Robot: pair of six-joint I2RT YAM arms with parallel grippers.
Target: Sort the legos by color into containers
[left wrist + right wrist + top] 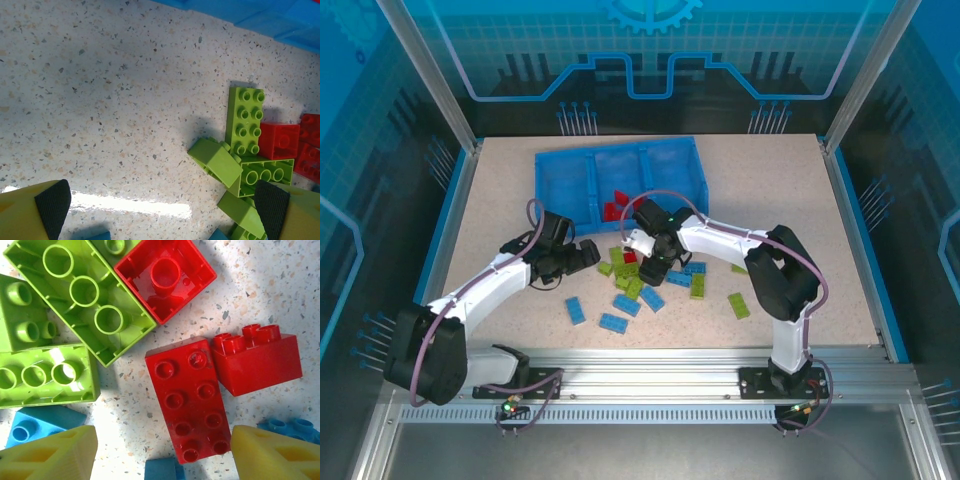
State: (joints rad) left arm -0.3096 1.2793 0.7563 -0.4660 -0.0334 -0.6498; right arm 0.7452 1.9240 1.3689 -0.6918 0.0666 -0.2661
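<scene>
The legos lie in a loose pile (pixel 630 275) of lime green, red and light blue bricks in front of the blue tray (pixel 620 155) that holds the containers. A few red bricks (pixel 615 208) lie in its middle compartment. My right gripper (pixel 655 262) points down into the pile. In the right wrist view it (pixel 162 455) is open, and a long red brick (pixel 187 400) lies studs up between its yellow fingers, close to the right fingertip (pixel 272 455). My left gripper (pixel 588 255) is at the pile's left edge. Its jaws (pixel 162 207) are wide open over bare table, with green bricks (pixel 245 120) to their right.
Light blue bricks (pixel 614 322) and green ones (pixel 739 305) are scattered toward the near edge. Beside the long red brick lie a red brick on its side (pixel 260 360), an upside-down red one (pixel 165 277) and upside-down green ones (pixel 85 295). The tray's edge (pixel 280 20) is just beyond the left gripper.
</scene>
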